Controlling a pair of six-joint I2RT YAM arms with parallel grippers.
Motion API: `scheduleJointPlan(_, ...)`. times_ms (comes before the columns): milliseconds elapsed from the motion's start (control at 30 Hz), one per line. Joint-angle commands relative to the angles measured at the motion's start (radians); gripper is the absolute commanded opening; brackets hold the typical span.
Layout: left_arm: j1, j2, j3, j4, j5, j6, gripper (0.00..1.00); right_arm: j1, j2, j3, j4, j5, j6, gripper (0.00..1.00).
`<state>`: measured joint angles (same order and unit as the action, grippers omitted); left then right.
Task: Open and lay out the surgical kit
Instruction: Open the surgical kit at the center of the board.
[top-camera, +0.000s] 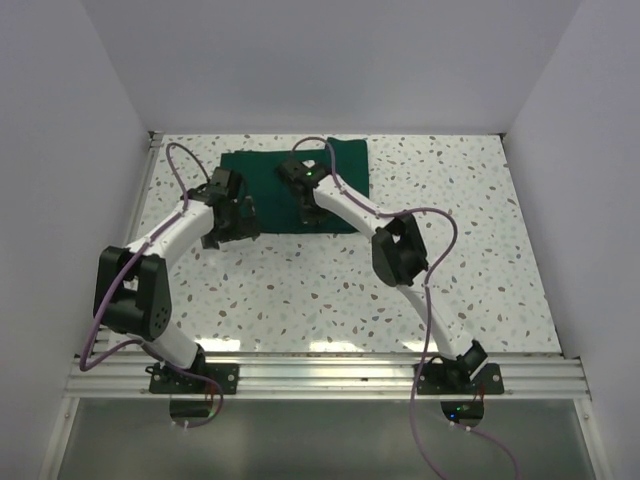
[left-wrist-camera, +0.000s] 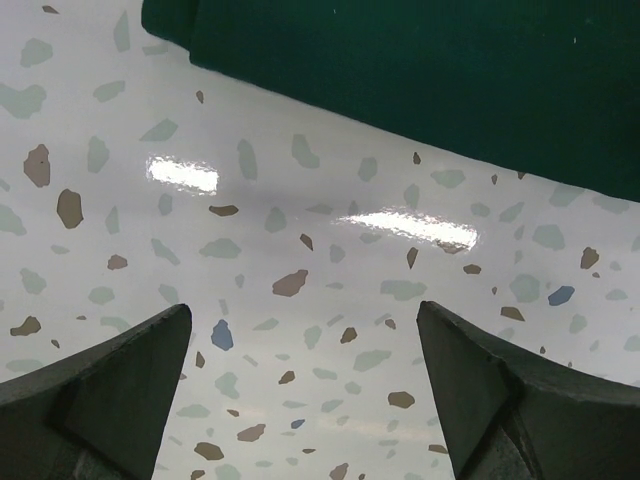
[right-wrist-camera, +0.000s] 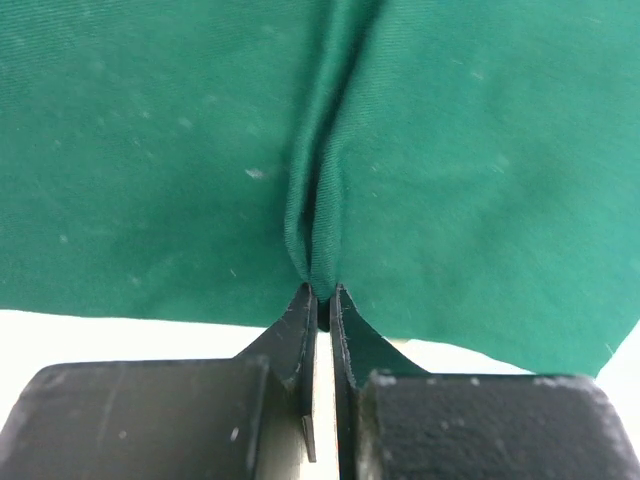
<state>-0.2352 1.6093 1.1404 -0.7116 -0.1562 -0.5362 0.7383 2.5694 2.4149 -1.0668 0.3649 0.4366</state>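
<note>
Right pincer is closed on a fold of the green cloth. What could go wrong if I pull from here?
1. The right pincer grips only a thin ridge of the dark green cloth wrap. It may slip free, or it may have caught several layers and drag the whole bundle.
2. The left pincer stands open over the glossy speckled tabletop, off the cloth. Nothing anchors the cloth, so it could slide.
</note>
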Motion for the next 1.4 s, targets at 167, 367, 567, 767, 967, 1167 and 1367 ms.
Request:
scheduleJointPlan(167, -0.006, -0.066, 0.033, 0.012, 0.001, -0.001, 0.99, -0.092, -0.325, -0.170, -0.053, 0.149, 0.002, 0.00)
scheduleJointPlan(367, -0.027, -0.043, 0.084, -0.012, -0.017, -0.013, 0.99, -0.207, -0.468, -0.333, -0.032, 0.179, 0.024, 0.00)
scheduleJointPlan(567, -0.058, -0.038, 0.114, -0.032, -0.032, -0.034, 1.00, -0.315, -0.616, -0.658, -0.024, 0.255, 0.088, 0.00)
scheduleJointPlan(767, -0.087, -0.017, 0.111, -0.034, -0.036, -0.059, 1.00, -0.413, -0.666, -0.835, 0.025, 0.226, 0.097, 0.99)
scheduleJointPlan(967, -0.127, 0.014, 0.185, -0.081, -0.054, -0.076, 1.00, -0.471, -0.684, -0.795, 0.014, 0.259, 0.083, 0.99)
scheduleJointPlan(1167, -0.144, -0.009, 0.214, -0.109, -0.048, -0.070, 0.99, -0.496, -0.626, -0.587, 0.114, 0.099, 0.019, 0.99)
scheduleJointPlan(1367, -0.145, -0.057, 0.156, -0.095, -0.006, -0.027, 1.00, -0.511, -0.321, -0.180, 0.039, 0.028, -0.001, 0.99)
